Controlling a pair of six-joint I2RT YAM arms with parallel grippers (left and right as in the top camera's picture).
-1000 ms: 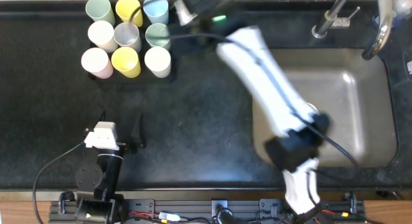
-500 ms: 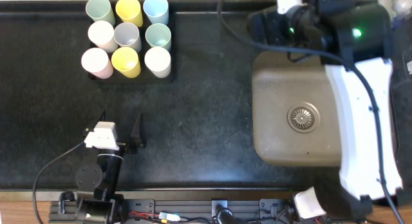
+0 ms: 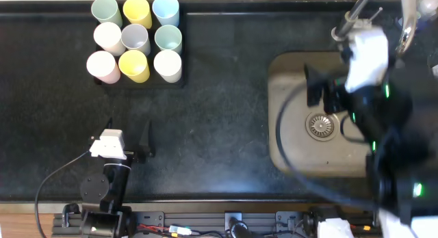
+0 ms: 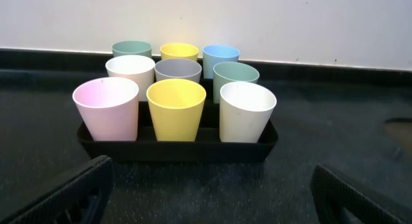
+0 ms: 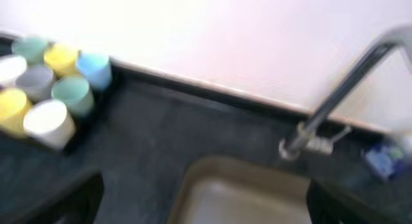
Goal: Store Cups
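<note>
Nine cups (image 4: 174, 95) stand upright, three by three, in a black tray (image 4: 177, 150) at the far left of the dark surface (image 3: 205, 128). Front row pink, yellow, white; then white, grey, green; back row green, yellow, blue, partly hidden. Left fingers (image 4: 77, 192) wide, empty, apart from tray. Right fingers (image 5: 58, 201) wide, cut off, above sink (image 3: 291, 156).

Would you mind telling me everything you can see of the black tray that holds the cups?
The black tray is shallow and rectangular, with rounded corners and a low wall, and it looks like matte plastic. It lies flat on the dark countertop, close to the back wall, toward the left end of the counter in the top view. Nine upright cups stand in it, open ends up, in three rows of three, and they fill it. Nothing else touches it.
</note>
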